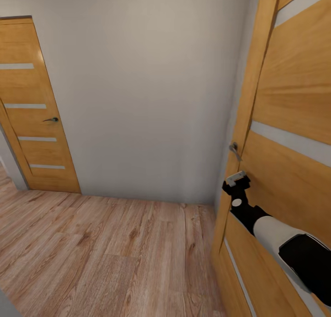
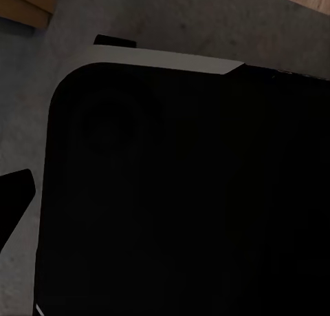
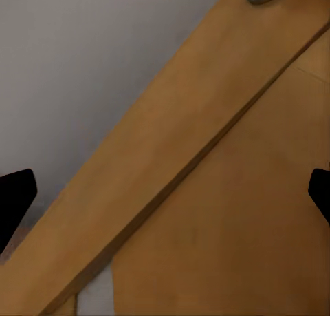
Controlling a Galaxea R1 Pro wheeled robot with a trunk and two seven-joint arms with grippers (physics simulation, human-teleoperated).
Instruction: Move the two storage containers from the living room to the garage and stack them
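Right gripper [image 1: 236, 179]: fingers spread, empty, poised just below the door handle [image 1: 235, 149] of the near wooden door [image 1: 294, 100]. Storage containers: location unknown. Recommended: rise squarely to the lever before closing.

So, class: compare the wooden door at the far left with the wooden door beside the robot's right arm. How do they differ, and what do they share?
1. The far door sits shut in its frame; the near door stands open, swung out from the wall.
2. The far door has a dark lever handle; the near door's handle is silvery metal.
3. The right tool is just below the near door's handle; nothing is near the far door.

Both are orange-brown wood with pale horizontal strips.
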